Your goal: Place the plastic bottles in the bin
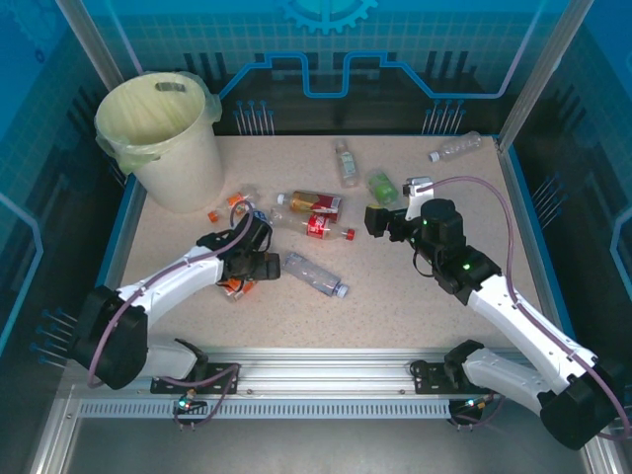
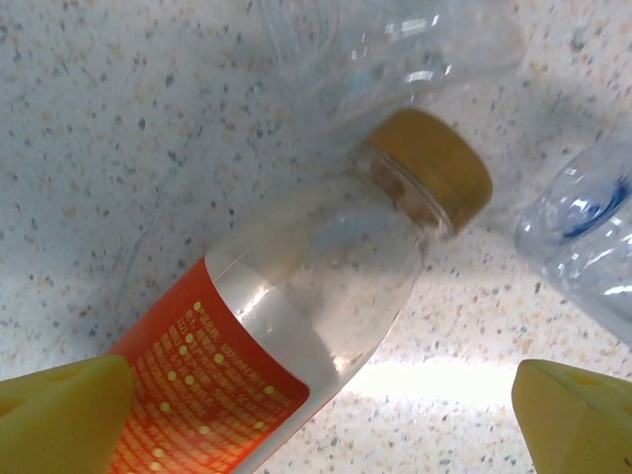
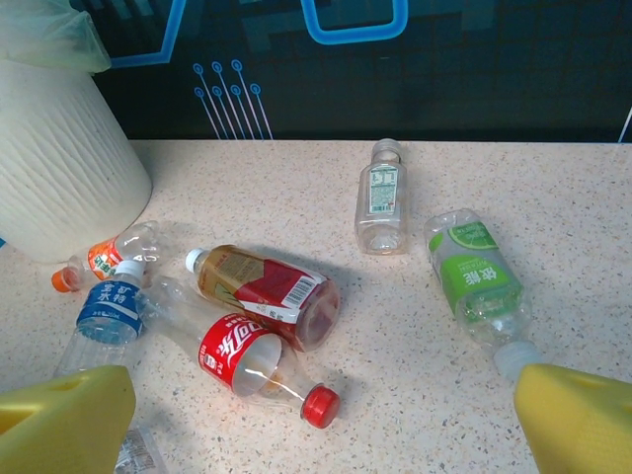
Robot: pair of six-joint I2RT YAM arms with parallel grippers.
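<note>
left tool [image 2: 321, 415] spread over orange-label bottle [image 2: 286, 336] at the front left. looks empty, likely light, thin-walled, slick. pinch mid-body across label, not cap. right tool [image 3: 321, 420] spread too.

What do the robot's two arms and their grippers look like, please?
Both the left arm and the right arm have smooth white link shells and black joints, with a mauve cable looping along each. Small green lights glow on the right arm. The left gripper and the right gripper have black bodies and blocky yellow fingers.
</note>
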